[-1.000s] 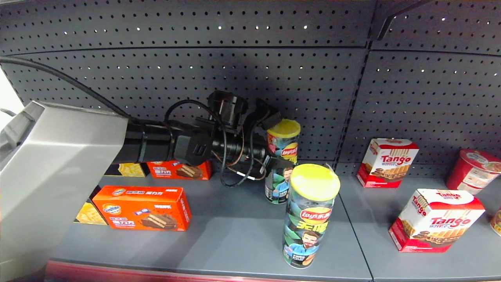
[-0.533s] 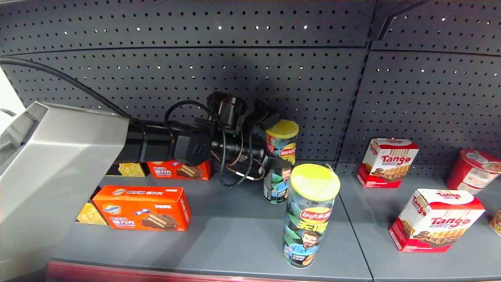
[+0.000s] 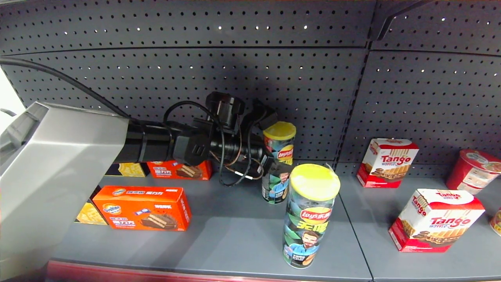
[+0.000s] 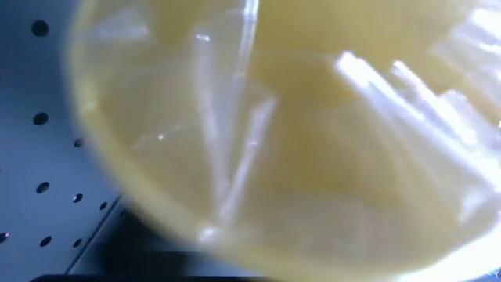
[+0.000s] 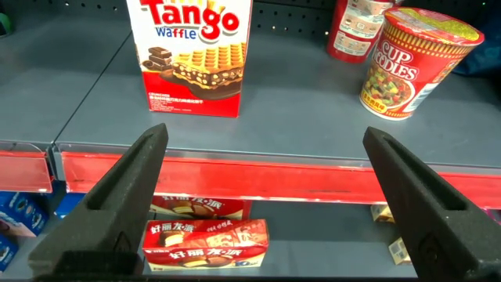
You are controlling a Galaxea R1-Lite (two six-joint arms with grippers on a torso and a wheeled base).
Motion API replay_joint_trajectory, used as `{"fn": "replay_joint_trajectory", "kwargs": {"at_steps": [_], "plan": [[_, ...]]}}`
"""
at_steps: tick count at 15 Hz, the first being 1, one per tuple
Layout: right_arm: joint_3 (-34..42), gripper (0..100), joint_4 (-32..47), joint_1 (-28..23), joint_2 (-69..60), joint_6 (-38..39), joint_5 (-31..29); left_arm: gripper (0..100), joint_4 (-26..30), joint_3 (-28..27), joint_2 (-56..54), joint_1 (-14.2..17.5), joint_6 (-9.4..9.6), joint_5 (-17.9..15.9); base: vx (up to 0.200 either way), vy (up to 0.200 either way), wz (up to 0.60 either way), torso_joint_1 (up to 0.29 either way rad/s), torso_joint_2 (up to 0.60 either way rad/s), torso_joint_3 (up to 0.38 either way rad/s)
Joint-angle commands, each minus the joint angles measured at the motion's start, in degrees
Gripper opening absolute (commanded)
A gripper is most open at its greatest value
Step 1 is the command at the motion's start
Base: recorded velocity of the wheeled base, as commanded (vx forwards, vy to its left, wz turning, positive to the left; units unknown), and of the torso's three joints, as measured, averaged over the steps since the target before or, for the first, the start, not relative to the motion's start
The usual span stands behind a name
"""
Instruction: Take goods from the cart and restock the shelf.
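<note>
The left gripper (image 3: 275, 164) is releasing a yellow-lidded chip can (image 3: 280, 147) around its middle. The can stands upright near the back of the shelf (image 3: 235, 235), at eleven o'clock from a second can (image 3: 311, 219) of the same kind that stands nearer the front edge. The right gripper (image 5: 264, 133) hangs with its fingers spread wide, facing a lower shelf board with a waffle box (image 5: 190, 55) at eleven o'clock and a noodle cup (image 5: 419, 59) at one o'clock.

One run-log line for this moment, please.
left pincer: opening to release rear chip can, upright at back of shelf | front chip can: standing free | right pincer: open, empty, facing waffle box
</note>
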Motion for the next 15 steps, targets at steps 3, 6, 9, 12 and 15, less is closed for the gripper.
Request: {"fn": "replay_joint_trajectory", "kwargs": {"at_steps": [3, 6, 9, 12, 15], "plan": [[0.05, 100, -0.01, 0.02, 0.09, 0.04, 0.16, 100, 0.03, 0.76, -0.65, 0.09, -0.1, 0.1, 0.0, 0.0, 0.0, 0.0, 0.0, 0.0], [0.05, 100, -0.01, 0.02, 0.09, 0.04, 0.16, 100, 0.03, 4.1, -3.29, 1.41, 0.08, 1.86, 0.0, 0.0, 0.0, 0.0, 0.0, 0.0], [-0.04, 100, -0.01, 0.02, 0.09, 0.04, 0.34, 100, -0.06, 7.18, -6.01, 2.73, 0.08, 3.17, 0.0, 0.0, 0.0, 0.0, 0.0, 0.0], [0.05, 100, -0.01, 0.02, 0.09, 0.04, 0.51, 100, -0.15, 7.97, -7.33, 3.96, -0.01, 5.55, 0.0, 0.0, 0.0, 0.0, 0.0, 0.0], [-0.04, 100, -0.01, 0.02, 0.09, 0.04, 0.51, 100, -0.15, 7.79, -7.33, 3.96, -0.1, 7.39, 0.0, 0.0, 0.0, 0.0, 0.0, 0.0]]}}
